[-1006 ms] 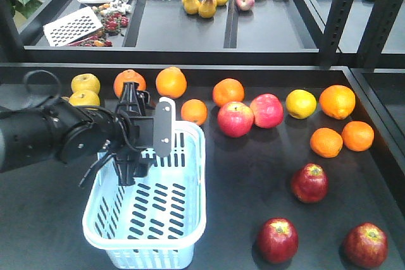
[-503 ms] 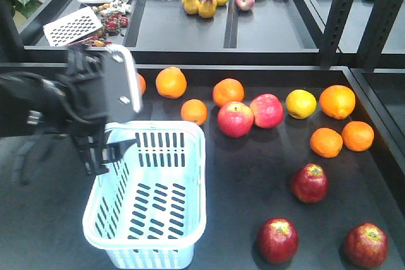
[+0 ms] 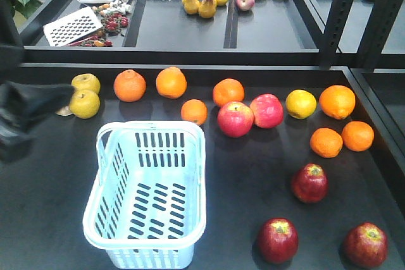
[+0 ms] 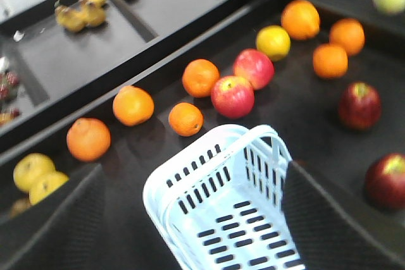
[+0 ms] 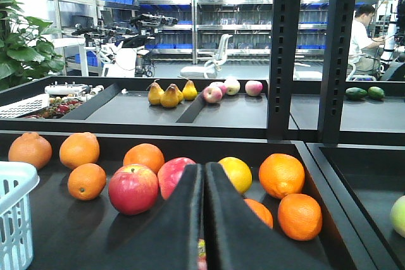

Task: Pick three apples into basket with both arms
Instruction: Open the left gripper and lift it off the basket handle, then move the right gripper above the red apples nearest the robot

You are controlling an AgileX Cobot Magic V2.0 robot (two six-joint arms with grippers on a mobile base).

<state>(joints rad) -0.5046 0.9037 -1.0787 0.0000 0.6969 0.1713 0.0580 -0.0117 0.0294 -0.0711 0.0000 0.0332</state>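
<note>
Front view: empty basket sits lower left of centre on the dark tabletop, upright, long side running top to bottom of frame. The three apples are all out of it, lower right: upper apple right of centre, middle apple at the bottom edge, corner apple in the bottom right, each well apart from the basket. Oranges, two pinkish-red apples and yellow fruit line the middle band above the basket. Pears are in the tray at top. The left arm is a dark motion-blurred mass at the left edge, so the claw is unreadable there. Left wrist view: the left gripper is spread wide, with textured fingers in the bottom corners and the basket in the gap between them at bottom centre, nothing held. Two dark apples show at the right edge. Right wrist view: the right gripper is at bottom centre with fingers pressed together, only a thin seam, nothing visibly gripped. A basket corner shows at lower left.
</note>
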